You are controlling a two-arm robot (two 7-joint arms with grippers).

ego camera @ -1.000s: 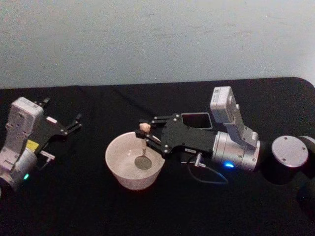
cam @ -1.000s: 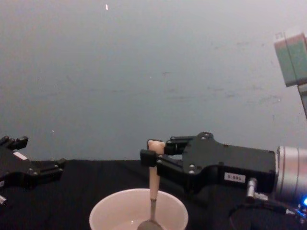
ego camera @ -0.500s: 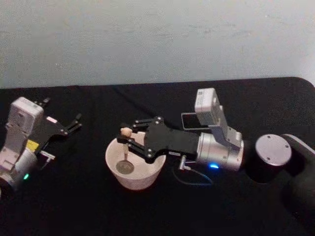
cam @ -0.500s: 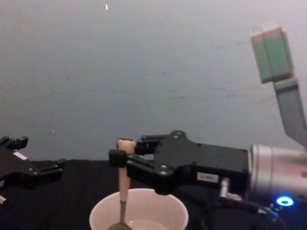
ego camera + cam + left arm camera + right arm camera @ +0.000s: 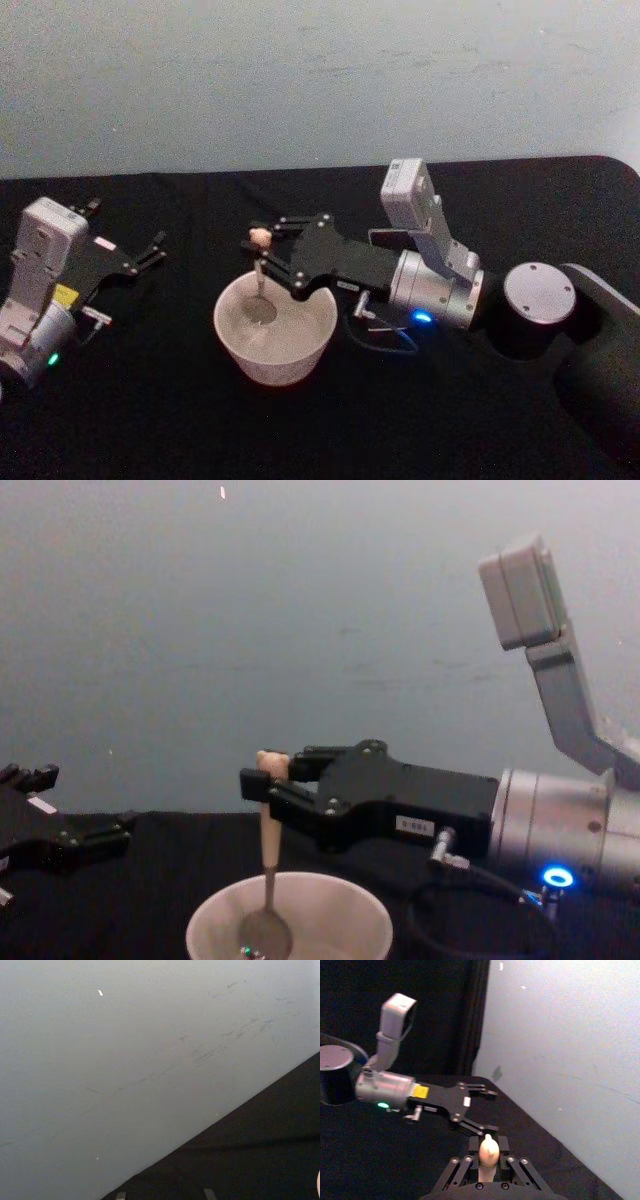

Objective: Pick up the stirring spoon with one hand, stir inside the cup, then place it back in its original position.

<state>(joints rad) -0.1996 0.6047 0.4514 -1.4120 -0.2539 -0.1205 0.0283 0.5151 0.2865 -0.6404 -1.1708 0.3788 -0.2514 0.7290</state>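
— What sat nearest on the black worktop [image 5: 150,410]?
— The cream cup [image 5: 270,366], with the stirring spoon [image 5: 261,278] upright, bowl inside, and the right pincer [image 5: 262,250] clamped on its beige handle.
— And the left pincer [image 5: 125,226]?
— Spread wide, at the worktop's left. Behind rose a pale, scuffed wall [image 5: 300,80].

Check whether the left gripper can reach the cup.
Probably yes: the open left gripper has the cup off to its right across black table; the right gripper, holding the stirring spoon inside it, reaches in from the right.
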